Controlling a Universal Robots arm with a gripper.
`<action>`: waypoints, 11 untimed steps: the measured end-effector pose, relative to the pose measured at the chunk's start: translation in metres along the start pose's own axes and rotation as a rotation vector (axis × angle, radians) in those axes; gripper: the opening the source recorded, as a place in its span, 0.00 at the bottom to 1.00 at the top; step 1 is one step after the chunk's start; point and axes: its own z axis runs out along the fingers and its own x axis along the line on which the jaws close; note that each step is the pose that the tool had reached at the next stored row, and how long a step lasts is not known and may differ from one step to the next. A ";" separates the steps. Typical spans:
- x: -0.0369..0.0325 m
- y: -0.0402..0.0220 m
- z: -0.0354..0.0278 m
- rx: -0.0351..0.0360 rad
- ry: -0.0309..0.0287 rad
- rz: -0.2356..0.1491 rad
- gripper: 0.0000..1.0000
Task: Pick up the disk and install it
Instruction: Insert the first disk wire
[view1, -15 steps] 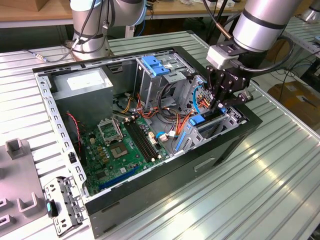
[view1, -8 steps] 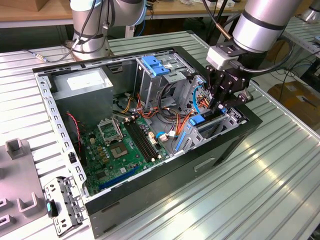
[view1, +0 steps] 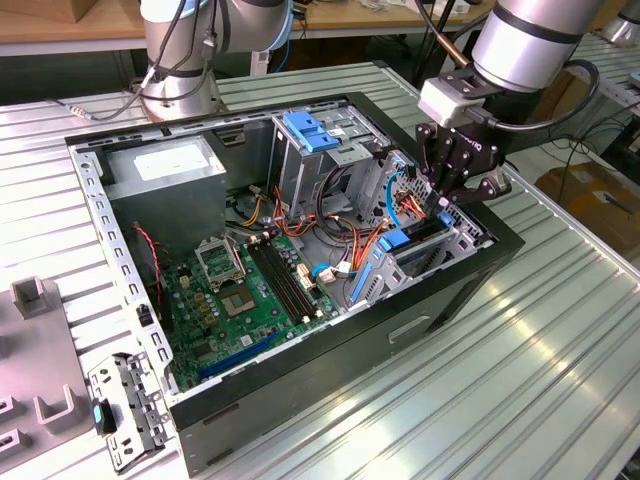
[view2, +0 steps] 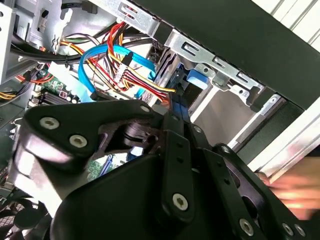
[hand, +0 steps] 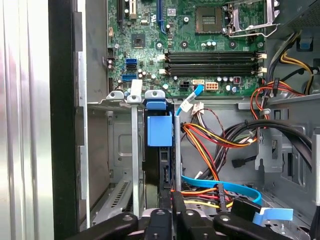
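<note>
- Exterior view: the black tool (view1: 452, 190) hangs from the silver arm (view1: 530, 40) over the drive bay at the near corner of the open computer case (view1: 400, 330), its fingers reaching down into the bay.
- First wrist view: the tool (hand: 167, 212) is drawn narrow, its fingers (hand: 179, 210) close on either side of the thin near edge of the disk (hand: 161, 165), which stands on edge straight ahead of it; whether they press on it I cannot tell.
- Straight ahead of the tool, the disk sits in a metal slot of the bay, a bright blue tab (hand: 159, 131) of its carrier at the far end; in the exterior view the same disk (view1: 412, 241) shows just below the fingers.
- Beside the tool, a flat blue cable (hand: 220, 187) and a bundle of red, orange and yellow wires (hand: 220, 142) cross the case floor.
- Beyond the disk, farther from the tool, lies the green motherboard (hand: 200, 55) with its black memory slots (hand: 212, 61).
- Farther out, in the exterior view, a second drive cage with a blue latch plate (view1: 310, 135) stands upright, and the case rests on a ribbed metal tabletop (view1: 520, 380).
- Second wrist view: a blurred cardboard box appears beyond the table edge, behind the tool's linkage (view2: 165, 165).
</note>
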 end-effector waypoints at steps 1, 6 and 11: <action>0.0000 0.0000 0.0000 0.0000 -0.0001 0.000 0.11; 0.0000 0.0000 -0.0003 0.0000 0.0000 0.000 0.11; 0.0001 0.0000 -0.0021 0.0000 0.0000 0.000 0.11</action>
